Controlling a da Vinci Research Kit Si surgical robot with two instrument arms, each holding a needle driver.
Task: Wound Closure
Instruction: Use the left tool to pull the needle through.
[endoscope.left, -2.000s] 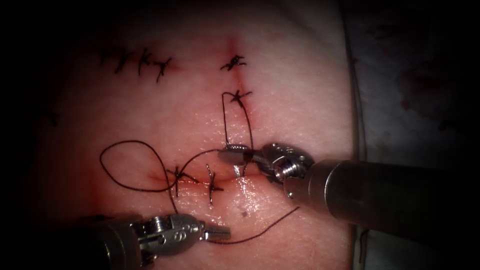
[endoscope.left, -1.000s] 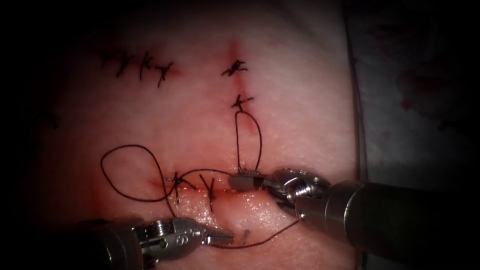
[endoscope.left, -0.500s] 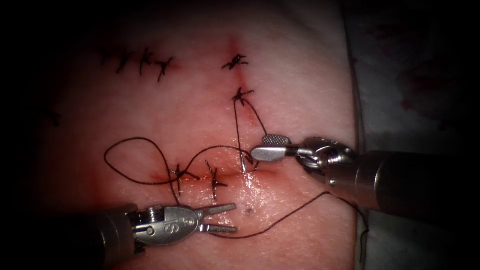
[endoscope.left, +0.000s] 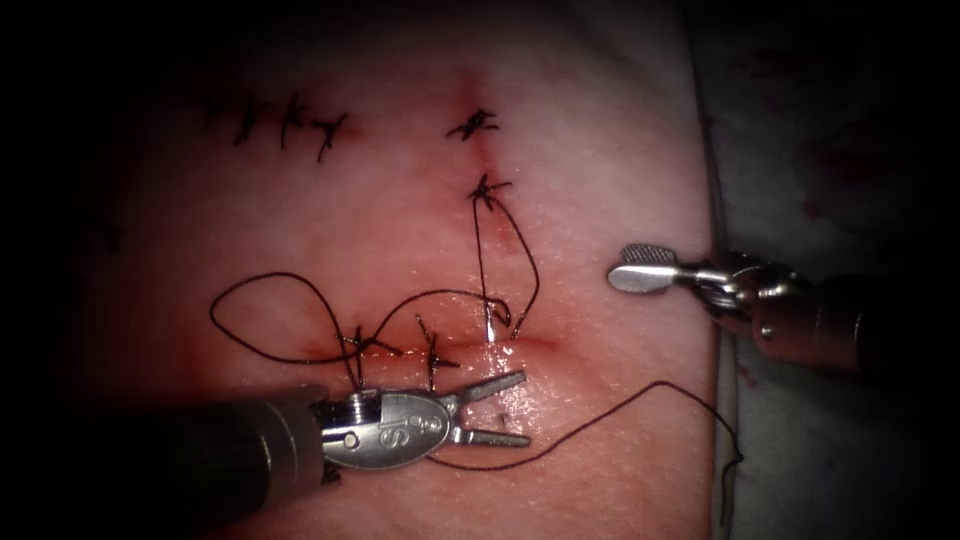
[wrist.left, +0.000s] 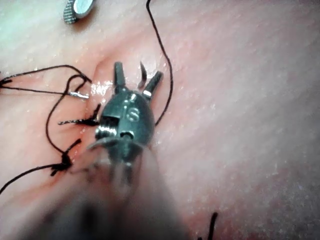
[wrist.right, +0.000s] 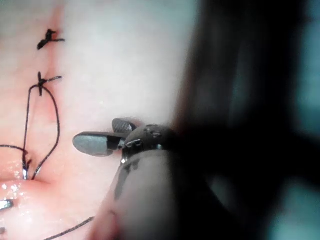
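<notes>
Below the cut (endoscope.left: 440, 350), the left gripper (endoscope.left: 522, 408) stands open and empty. At the cut's right end the needle (endoscope.left: 488, 328) sits in the tissue (endoscope.left: 600, 150), a short bright stretch showing, and thread (endoscope.left: 482, 260) loops above the cut to a tied stitch. Right of the cut, the right gripper (endoscope.left: 640, 268) hangs open, holding nothing. Any grasp should probably take that bare steel squarely, clear of the loop.

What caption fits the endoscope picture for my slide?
Both hands open and empty: left hand below the cut, right hand to its right, needle stuck in tissue.
</notes>
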